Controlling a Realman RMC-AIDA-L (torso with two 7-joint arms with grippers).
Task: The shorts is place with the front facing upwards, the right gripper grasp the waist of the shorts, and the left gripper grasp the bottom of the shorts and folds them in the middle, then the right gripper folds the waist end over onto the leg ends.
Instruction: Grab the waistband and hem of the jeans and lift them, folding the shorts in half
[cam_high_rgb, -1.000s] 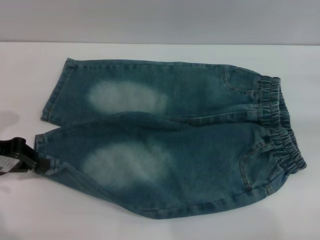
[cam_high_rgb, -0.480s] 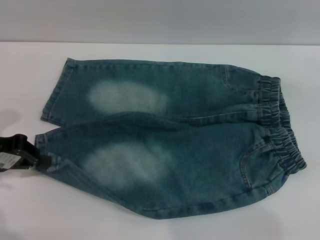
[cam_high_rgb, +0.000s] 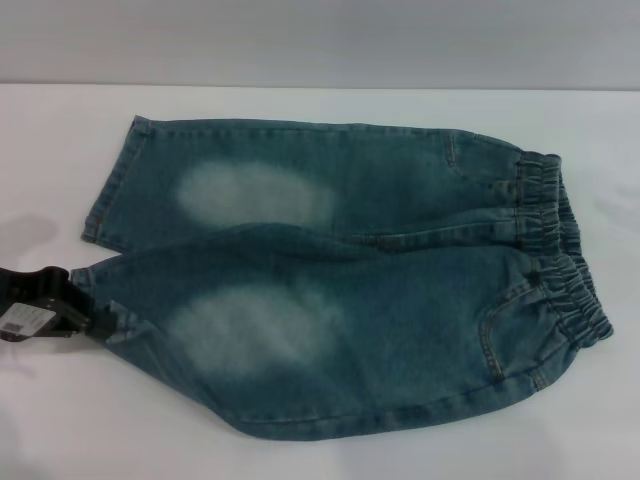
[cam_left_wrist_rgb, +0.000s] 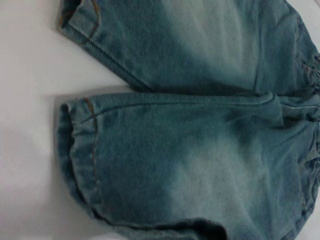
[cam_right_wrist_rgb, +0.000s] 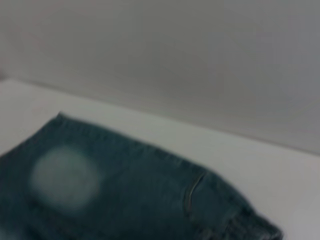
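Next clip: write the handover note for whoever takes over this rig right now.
Left tool: at the near leg's hem, at table level.
Right tool: out of sight.
Shorts: flat, front up, on the table, waist toward the robot's right.
Done: nothing folded.
Left: grasp waist, fold in the middle, then fold the waist over the leg ends.
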